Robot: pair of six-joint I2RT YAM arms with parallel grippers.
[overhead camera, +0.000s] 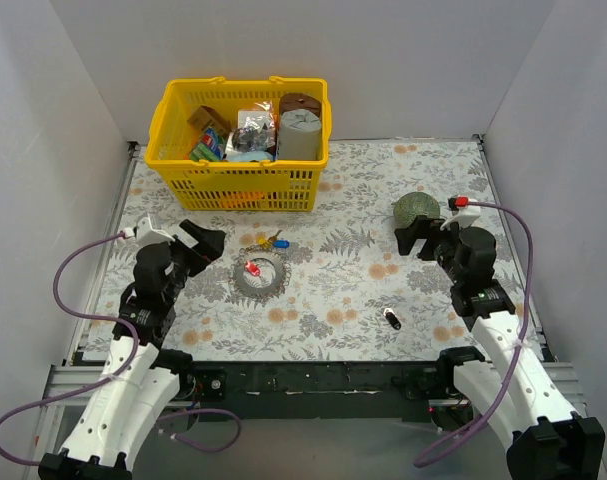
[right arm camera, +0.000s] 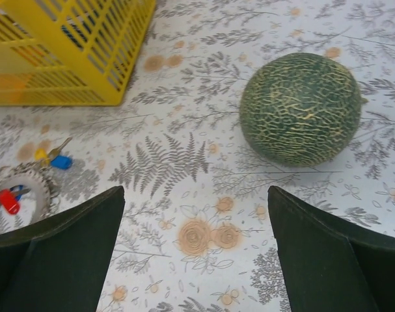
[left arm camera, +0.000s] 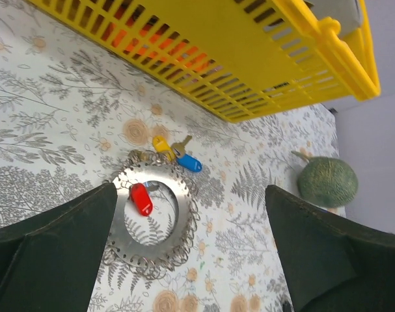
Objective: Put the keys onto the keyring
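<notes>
The toothed silver keyring [overhead camera: 260, 275] lies flat on the floral cloth left of centre. A red key [overhead camera: 251, 269] lies in its hollow centre. A yellow key [overhead camera: 263, 240] and a blue key [overhead camera: 281, 243] lie together just beyond its far rim. The left wrist view shows the keyring [left arm camera: 181, 224], red key [left arm camera: 141, 199], yellow key [left arm camera: 162, 146] and blue key [left arm camera: 189, 162]. My left gripper [overhead camera: 209, 243] is open and empty, left of the keyring. My right gripper [overhead camera: 420, 237] is open and empty at the right. The right wrist view shows the keyring [right arm camera: 46, 188] far left.
A yellow basket [overhead camera: 178, 165] with several items stands at the back left. A round green melon [overhead camera: 416, 209] sits just beyond my right gripper, large in the right wrist view [right arm camera: 301, 108]. A small dark object [overhead camera: 391, 319] lies near the front edge.
</notes>
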